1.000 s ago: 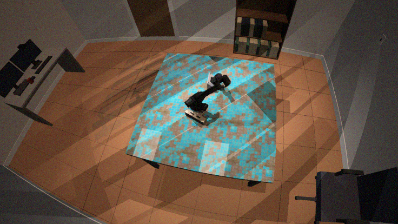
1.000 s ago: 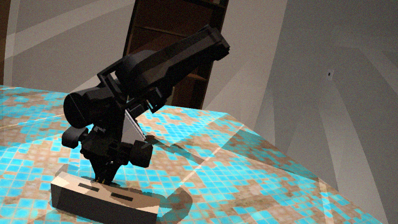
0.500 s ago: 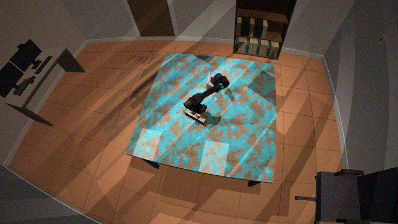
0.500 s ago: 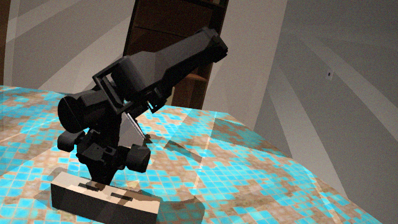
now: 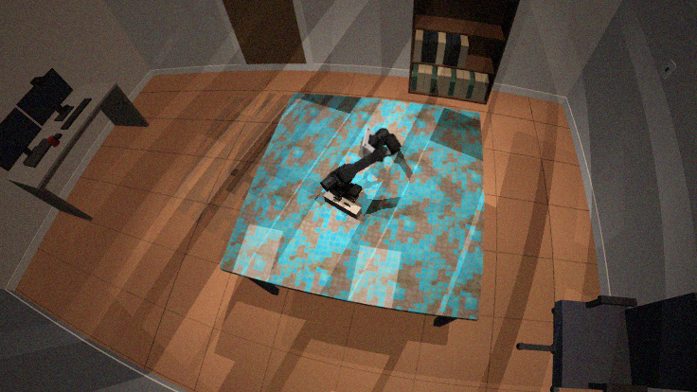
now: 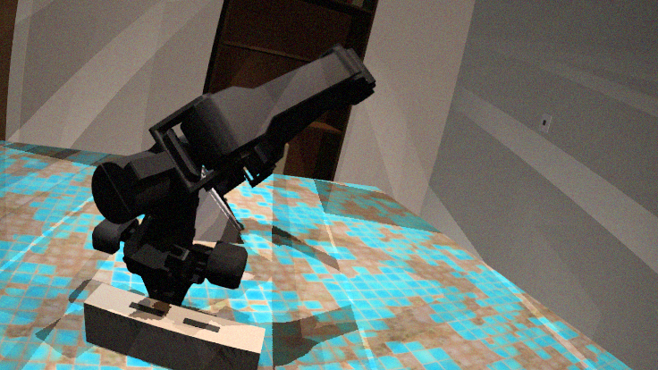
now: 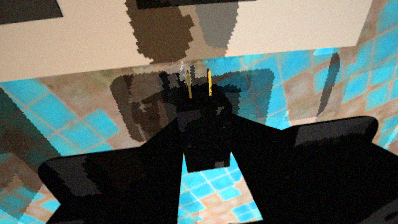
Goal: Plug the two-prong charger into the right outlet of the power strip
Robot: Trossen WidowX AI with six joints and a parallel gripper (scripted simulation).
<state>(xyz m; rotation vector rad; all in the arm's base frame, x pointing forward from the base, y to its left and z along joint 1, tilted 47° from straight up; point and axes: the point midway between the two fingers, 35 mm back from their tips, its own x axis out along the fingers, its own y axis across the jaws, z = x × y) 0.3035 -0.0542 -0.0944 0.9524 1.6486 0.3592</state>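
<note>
Gripper point(image 7: 205, 150) clamped on charger point(image 7: 204, 131), 2 prongs point(image 7: 199, 83) pointing 12 o'clock in wrist view. Power strip point(image 7: 100, 45) just past prong tips, also 12 o'clock. Slots at top edge; which is the right outlet, can't tell. Keep prongs square.

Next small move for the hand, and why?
Probably shift the hand forward over the power strip before descending. In the wrist view the gripped charger has its prongs above the table, short of the strip's edge, not over a slot.
</note>
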